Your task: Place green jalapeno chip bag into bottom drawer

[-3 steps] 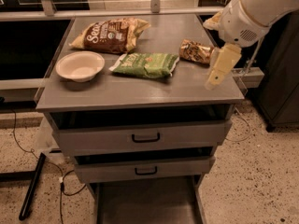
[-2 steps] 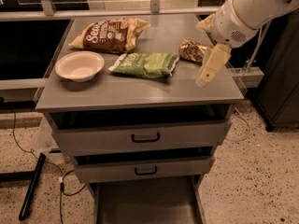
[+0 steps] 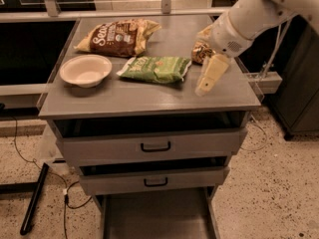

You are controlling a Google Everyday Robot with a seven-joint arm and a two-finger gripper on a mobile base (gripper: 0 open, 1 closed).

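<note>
green jalapeno chip bag (image 3: 155, 68), print unreadable, lies beside the tool (image 3: 202, 88).

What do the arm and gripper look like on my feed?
The arm is a thick, smooth white tube with a rounded wrist bearing a dotted patch. The gripper, above the grey cabinet top right of the flat green foil chip bag, is pale cream and tapered.

gripper (image 3: 203, 86) | shifted left | now near right end of green jalapeno chip bag (image 3: 155, 68)
</note>
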